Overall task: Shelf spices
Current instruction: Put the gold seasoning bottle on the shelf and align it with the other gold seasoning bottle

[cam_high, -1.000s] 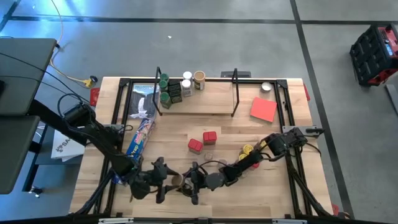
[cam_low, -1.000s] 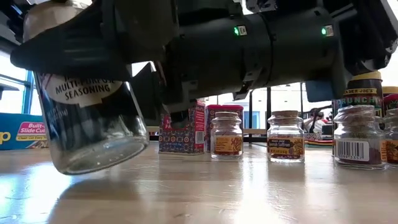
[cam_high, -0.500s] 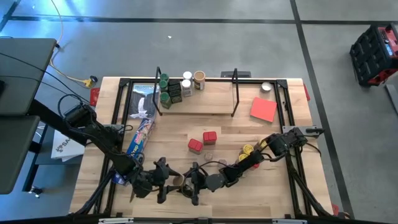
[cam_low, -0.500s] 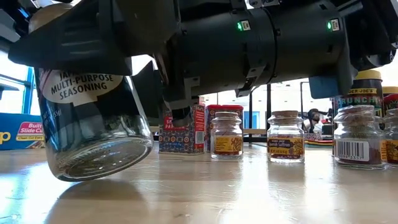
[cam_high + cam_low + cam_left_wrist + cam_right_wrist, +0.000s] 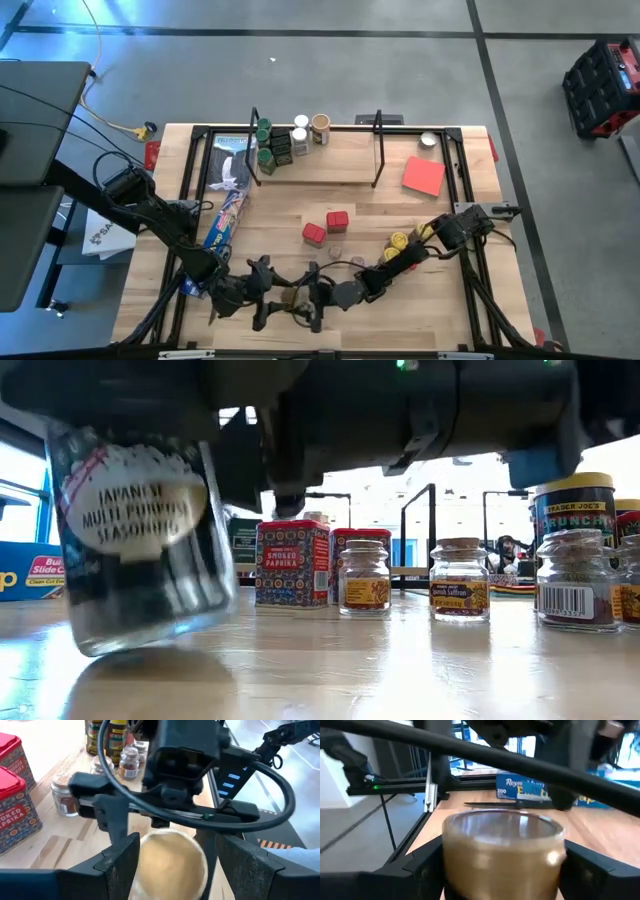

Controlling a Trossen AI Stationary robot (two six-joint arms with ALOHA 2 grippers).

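1. now we have the seasoning jar (image 5: 135, 540) at the table's near edge, between both grippers.
2. left gripper (image 5: 262, 297) clasps it; right gripper (image 5: 312, 298) stands wide, fingers flanking it.
3. glass looks slick, breakable; we'd grip its body.

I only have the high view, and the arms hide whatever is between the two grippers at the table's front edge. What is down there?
Observer: The low view shows a glass jar labelled Japanese multi-purpose seasoning.
Operator: Is it standing flat?
Observer: No, it is tilted, with one side of its base lifted off the table.
Operator: Which arm has it?
Observer: The left wrist view shows the left gripper with its jaws closed on it, either side of the tan lid; the right gripper flanks it too.
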